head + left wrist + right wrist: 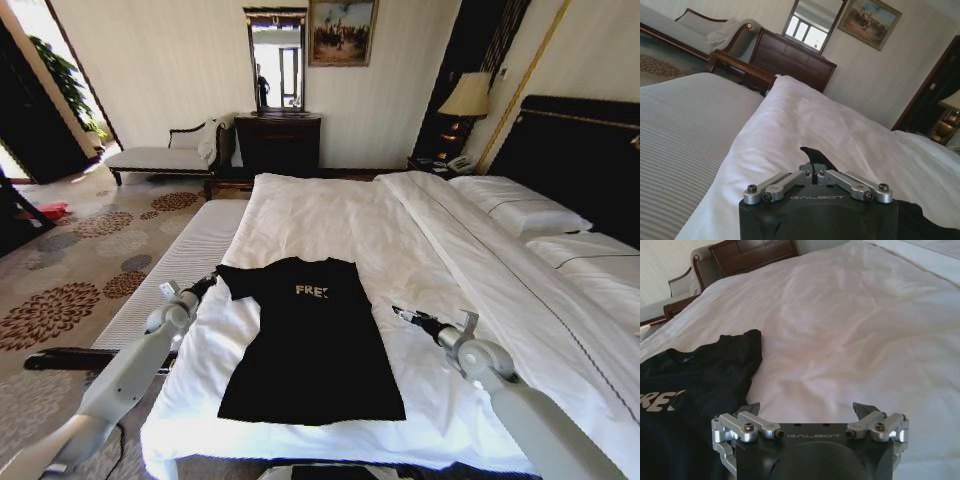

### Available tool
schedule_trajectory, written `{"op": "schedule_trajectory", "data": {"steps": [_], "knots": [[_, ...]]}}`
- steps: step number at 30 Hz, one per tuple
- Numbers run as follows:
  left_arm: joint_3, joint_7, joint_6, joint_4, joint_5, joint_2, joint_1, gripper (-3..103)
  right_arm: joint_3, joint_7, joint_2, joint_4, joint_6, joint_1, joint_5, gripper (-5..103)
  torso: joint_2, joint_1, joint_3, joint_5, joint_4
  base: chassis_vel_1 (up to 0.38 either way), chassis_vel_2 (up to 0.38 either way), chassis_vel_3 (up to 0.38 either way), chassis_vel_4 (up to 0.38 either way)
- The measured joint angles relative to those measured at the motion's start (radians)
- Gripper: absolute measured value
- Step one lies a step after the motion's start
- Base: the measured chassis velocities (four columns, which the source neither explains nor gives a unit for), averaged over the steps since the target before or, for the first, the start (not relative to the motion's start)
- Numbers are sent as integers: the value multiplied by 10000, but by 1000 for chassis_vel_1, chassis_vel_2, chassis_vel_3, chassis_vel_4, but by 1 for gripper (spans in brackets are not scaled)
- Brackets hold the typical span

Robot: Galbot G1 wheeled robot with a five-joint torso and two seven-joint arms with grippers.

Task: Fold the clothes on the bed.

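Bed (400, 230): white, softly creased duvet, dark headboard, set in a room with floral carpet, a dark wood dresser (277, 142) and a mirror above it. Black soft top (312, 340) lies flat near the foot edge, pale lettering up. Left gripper (212, 280) is pinched closed on the top's left sleeve end; right gripper (400, 313) spread wide, just beside its other edge.

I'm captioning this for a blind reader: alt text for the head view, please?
A black short-sleeved top lies flat on a white bed. The left gripper is shut on its left sleeve tip; the right gripper hovers open beside its other edge.
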Motion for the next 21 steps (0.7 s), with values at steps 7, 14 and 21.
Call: {"op": "schedule_trajectory", "data": {"steps": [7, 14, 21], "knots": [[293, -204, 49, -1790, 841, 70, 539, 0, 116, -41, 11, 28, 24, -62, -28, 100, 1, -1, 0, 0, 3, 0, 0, 0, 0], [1028, -651, 43, -2786, 1510, -196, 399, 0, 115, -48, 25, 140, 28, -97, -51, 100, 0, 0, 0, 2, 0, 0, 0, 0, 0], [1930, -1214, 205, -3441, 1657, -596, 157, 0, 207, -74, 32, 228, 35, -225, -108, 100, 0, -1, -1, 0, -3, 0, 0, 0, 0]]}}
